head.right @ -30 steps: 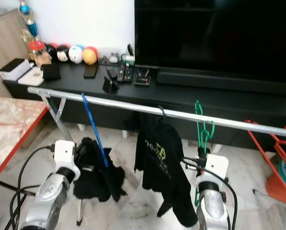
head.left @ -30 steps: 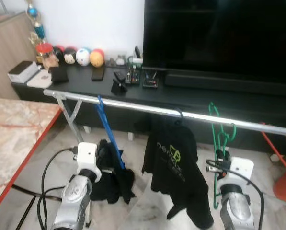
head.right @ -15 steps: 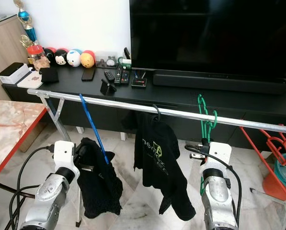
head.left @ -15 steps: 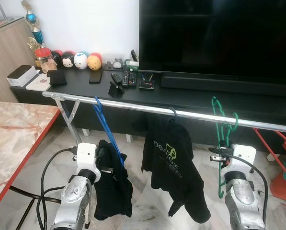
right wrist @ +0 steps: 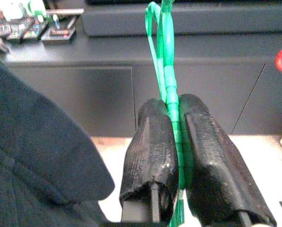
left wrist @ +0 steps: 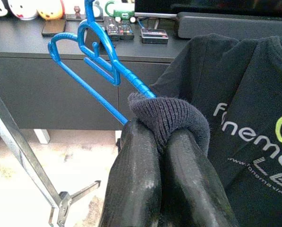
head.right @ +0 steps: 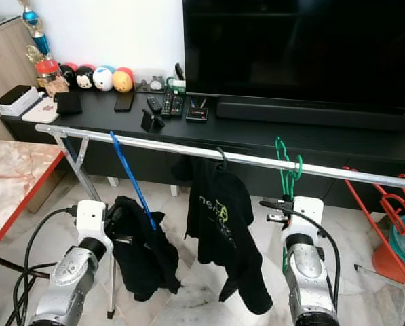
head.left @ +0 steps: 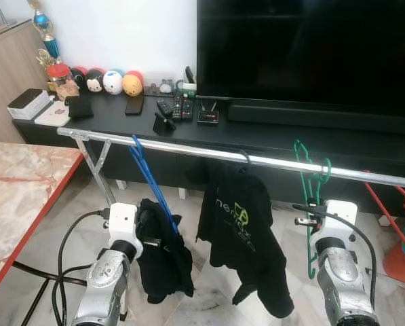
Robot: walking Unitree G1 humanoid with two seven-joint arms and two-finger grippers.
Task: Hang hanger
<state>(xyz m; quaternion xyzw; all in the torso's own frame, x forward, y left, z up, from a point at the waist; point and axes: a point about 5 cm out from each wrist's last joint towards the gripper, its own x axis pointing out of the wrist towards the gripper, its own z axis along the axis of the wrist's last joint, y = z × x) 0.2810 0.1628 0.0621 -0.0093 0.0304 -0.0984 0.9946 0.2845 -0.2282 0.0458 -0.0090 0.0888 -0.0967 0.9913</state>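
A silver clothes rail stands in front of a black TV cabinet. The left gripper is clenched on the blue hanger together with the collar of a dark garment that hangs from it. The hook of the blue hanger lies against the rail near its left end, and the hanger is tilted. The right gripper is closed on the green hanger, whose hook is over the rail further to the right. Between the two hangers, a black T-shirt with a printed logo hangs from the rail on its own dark hanger.
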